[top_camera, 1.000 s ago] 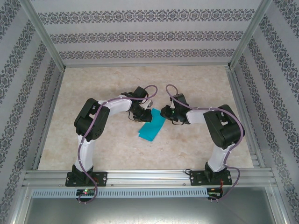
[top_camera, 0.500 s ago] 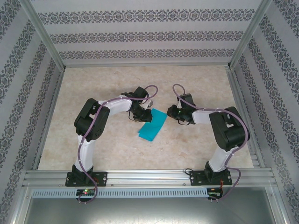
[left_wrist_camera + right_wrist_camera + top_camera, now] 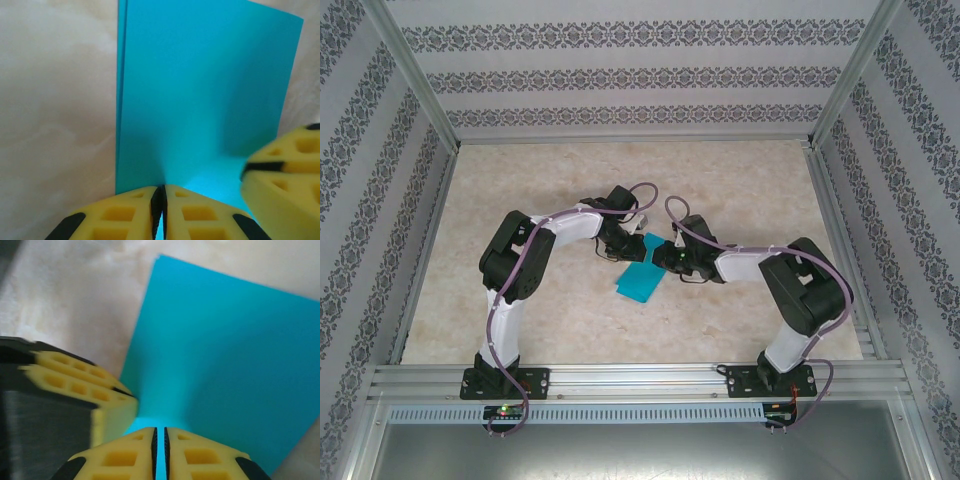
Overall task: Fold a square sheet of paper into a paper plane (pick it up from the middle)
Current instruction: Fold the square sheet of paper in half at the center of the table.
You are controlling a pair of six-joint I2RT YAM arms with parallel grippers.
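Left claw (image 3: 159, 194) and right claw (image 3: 160, 434) each press on the folded teal paper sheet (image 3: 200, 100).

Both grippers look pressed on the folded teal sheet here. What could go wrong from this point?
1. The left gripper and right gripper press on the same end of the paper sheet, almost side by side: diverging pulls could tear it, or they could collide.
2. The left wrist view shows its two layers slightly offset along one edge, so later creases may skew.

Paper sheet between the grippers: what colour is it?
The paper is plain teal-blue, clearest in the left wrist view.
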